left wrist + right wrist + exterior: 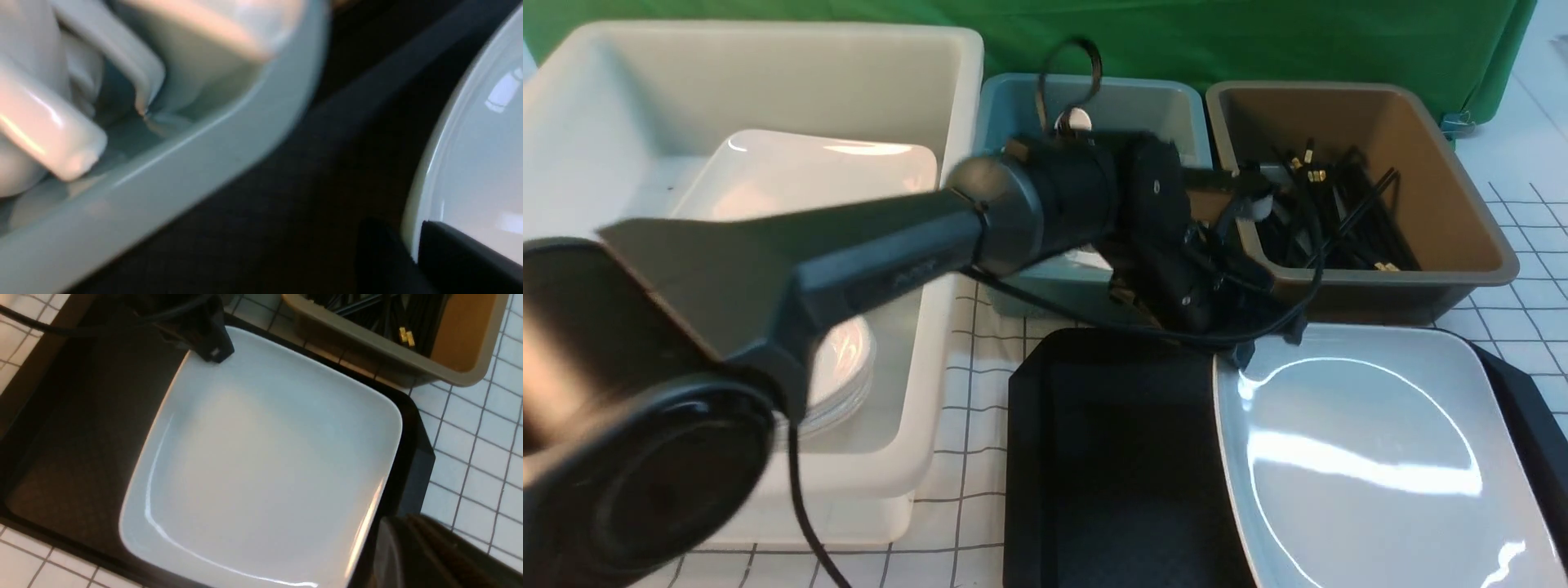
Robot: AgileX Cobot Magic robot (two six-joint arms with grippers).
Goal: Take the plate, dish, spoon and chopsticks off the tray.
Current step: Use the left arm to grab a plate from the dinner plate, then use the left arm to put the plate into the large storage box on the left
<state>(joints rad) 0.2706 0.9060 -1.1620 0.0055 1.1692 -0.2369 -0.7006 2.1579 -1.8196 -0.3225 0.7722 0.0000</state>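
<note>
Front view: the left claw (pixel 1243 351) pinches the far left corner of the large glossy white rounded-square plate (pixel 1372 457), fingers on either side of its rim, and the plate lies on the right half of the black textured plastic tray (pixel 1111 457). Beyond the tray stand a blue-grey plastic bin (pixel 1013 106) and, right of it, a brown plastic bin (pixel 1462 245) holding thin black chopsticks (pixel 1331 220). The right claw (pixel 412 547), pressed together, hangs above the tray's right rim.

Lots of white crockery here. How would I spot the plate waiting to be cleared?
Find the black tray nearest the camera. On its right half lies the plate, large, white and rounded-square. Unlike the white plates in the big white bin, it lies alone on black.
</note>
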